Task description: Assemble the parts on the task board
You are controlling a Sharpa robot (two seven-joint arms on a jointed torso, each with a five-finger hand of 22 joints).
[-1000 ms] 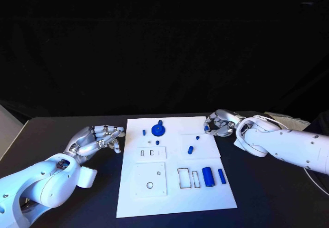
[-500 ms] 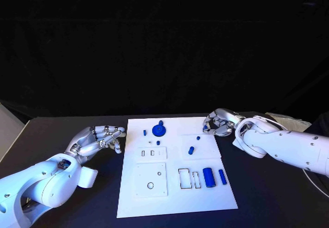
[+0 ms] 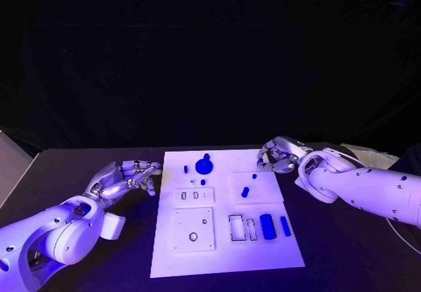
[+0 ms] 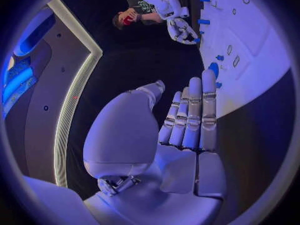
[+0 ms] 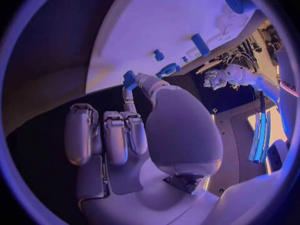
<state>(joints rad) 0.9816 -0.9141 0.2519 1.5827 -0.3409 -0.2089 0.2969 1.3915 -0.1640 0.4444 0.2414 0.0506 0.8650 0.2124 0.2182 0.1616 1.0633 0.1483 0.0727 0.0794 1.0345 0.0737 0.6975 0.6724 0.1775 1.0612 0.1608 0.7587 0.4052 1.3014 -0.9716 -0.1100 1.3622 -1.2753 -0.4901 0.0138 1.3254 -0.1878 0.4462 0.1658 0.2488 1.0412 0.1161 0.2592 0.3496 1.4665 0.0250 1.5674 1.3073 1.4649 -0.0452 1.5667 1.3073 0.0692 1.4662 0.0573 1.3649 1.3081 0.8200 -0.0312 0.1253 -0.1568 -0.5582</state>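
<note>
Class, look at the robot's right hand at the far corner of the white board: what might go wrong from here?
1. The right hand pinches a small blue part at the fingertips only; it may slip.
2. That hand hangs over the task board edge, so a dropped part could land on the black table.

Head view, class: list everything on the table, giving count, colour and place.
table: one, black, under everything
board: one, white, mid-table
disc: one, blue, far end of the board
pegs: three, blue, small, near the disc and to its right
short bar: one, blue, board's right half
cylinder: one, blue, near right of the board
thin bar: one, blue, right of the cylinder
held part: one, blue, pinched by the right hand
left hand: silver, left of the board, holding nothing
right hand: silver, at the board's far right corner
</note>
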